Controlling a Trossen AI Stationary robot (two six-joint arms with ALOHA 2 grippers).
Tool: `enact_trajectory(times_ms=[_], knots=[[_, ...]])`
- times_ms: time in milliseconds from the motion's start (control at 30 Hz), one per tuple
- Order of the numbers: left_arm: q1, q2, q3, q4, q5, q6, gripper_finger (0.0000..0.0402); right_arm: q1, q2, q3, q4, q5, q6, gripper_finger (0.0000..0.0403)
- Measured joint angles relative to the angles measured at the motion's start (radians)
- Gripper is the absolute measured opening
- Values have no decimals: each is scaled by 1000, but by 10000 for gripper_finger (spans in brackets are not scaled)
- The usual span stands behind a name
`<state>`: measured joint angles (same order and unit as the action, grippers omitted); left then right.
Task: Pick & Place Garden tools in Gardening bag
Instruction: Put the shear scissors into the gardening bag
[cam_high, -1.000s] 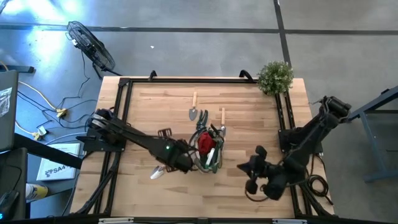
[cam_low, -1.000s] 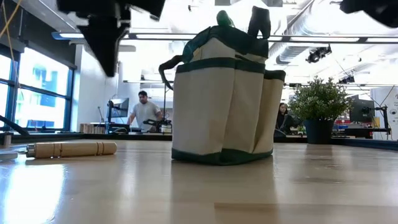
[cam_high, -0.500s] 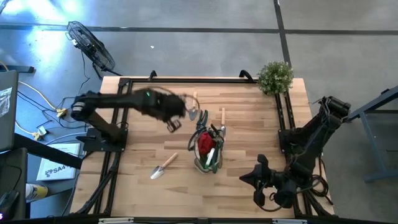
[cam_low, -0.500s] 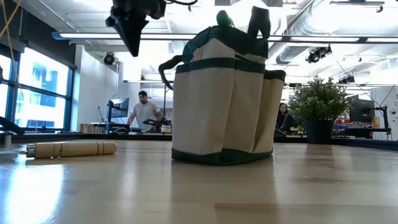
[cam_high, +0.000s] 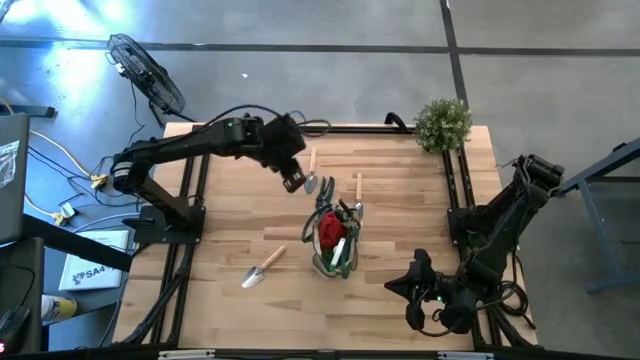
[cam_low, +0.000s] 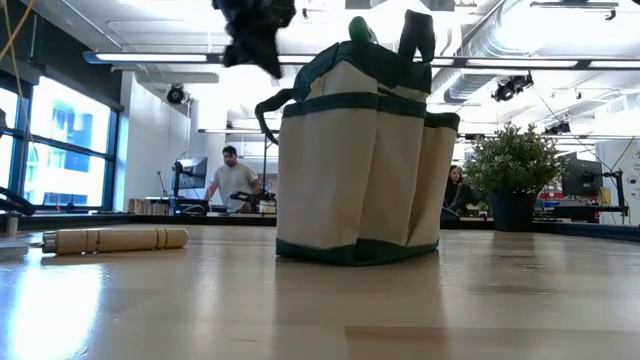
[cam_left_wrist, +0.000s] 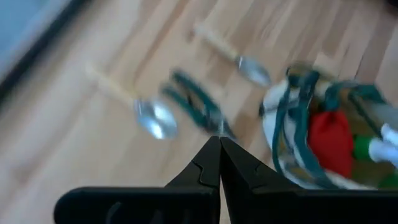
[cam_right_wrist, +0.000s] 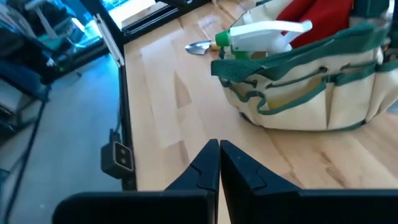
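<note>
The left gripper (cam_high: 293, 182), fingers pressed together and empty, hovers beside a trowel (cam_high: 311, 174) lying behind the bag (cam_high: 335, 240); the trowel looks stiff and light, probably best pinched across its wooden handle, while the right gripper (cam_high: 412, 300) waits closed.

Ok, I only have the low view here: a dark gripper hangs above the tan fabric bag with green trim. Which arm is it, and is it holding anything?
Observer: It is the left gripper, shut and empty, over the far side of the table, beyond the gardening bag.
Operator: What lies under it?
Observer: A metal trowel with a pale wooden handle, with dark-handled pruners beside it on the wood.
Operator: And the right arm?
Observer: The right gripper is shut, near the table's near right corner.
</note>
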<state>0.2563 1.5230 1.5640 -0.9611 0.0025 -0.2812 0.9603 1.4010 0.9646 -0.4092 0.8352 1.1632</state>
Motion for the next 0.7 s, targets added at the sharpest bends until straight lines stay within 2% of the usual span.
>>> enact_trajectory(times_ms=[133, 300, 533, 700], knots=[[-1, 3, 0, 111, -17, 167, 0, 0, 0, 0, 17, 2, 55, 3], [4, 4, 0, 166, 21, 240, 0, -12, 0, 0, 58, 42, 64, 3], [6, 4, 0, 234, -156, 278, 0, -14, 5, 0, 122, 192, 64, 3], [6, 4, 0, 236, -163, 270, 0, -28, 5, 0, 165, 276, 64, 3]])
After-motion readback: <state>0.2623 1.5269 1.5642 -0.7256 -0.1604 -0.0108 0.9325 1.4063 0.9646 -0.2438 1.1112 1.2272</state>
